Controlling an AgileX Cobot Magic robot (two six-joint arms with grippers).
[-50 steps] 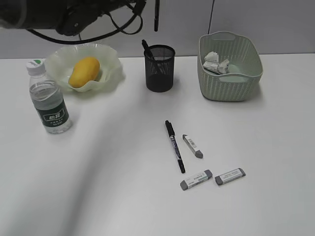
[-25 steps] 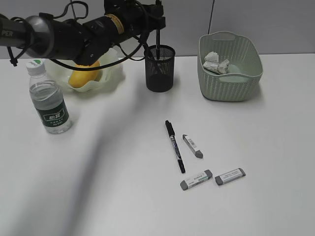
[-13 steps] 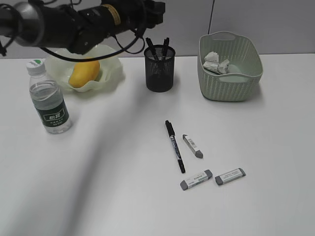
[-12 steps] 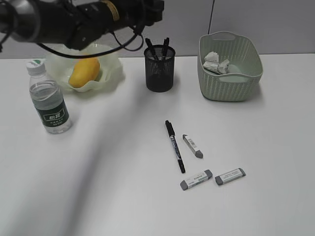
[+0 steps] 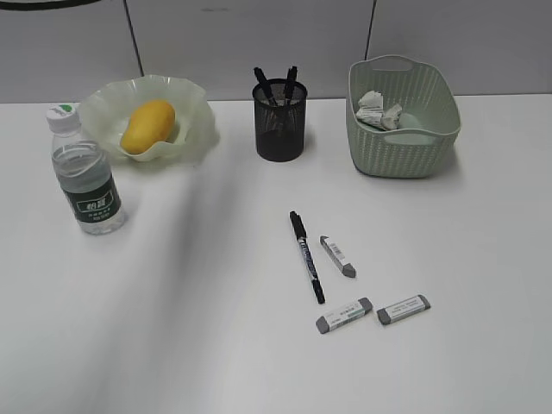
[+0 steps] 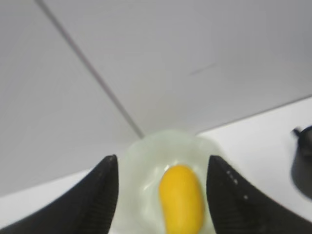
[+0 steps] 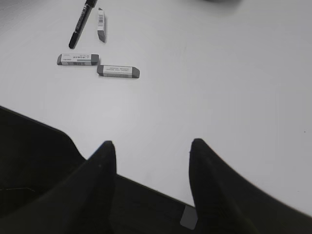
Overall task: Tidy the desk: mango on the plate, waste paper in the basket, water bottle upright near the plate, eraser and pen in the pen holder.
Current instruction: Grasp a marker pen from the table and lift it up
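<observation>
The desk [image 5: 172, 328] carried one loose pen [image 5: 306, 256] and three erasers [image 5: 343, 315], well short of the pen holder [image 5: 279, 121]. Both grippers, left [image 6: 162, 192] and right [image 7: 151, 165], stood open, empty. Risk: a slim eraser slipping from the pinch.

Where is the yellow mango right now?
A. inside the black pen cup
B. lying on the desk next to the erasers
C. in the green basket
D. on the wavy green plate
D. The mango lies in the middle of the wavy-rimmed plate at the back left of the desk, far from the erasers and outside both the basket and the pen cup.
</observation>
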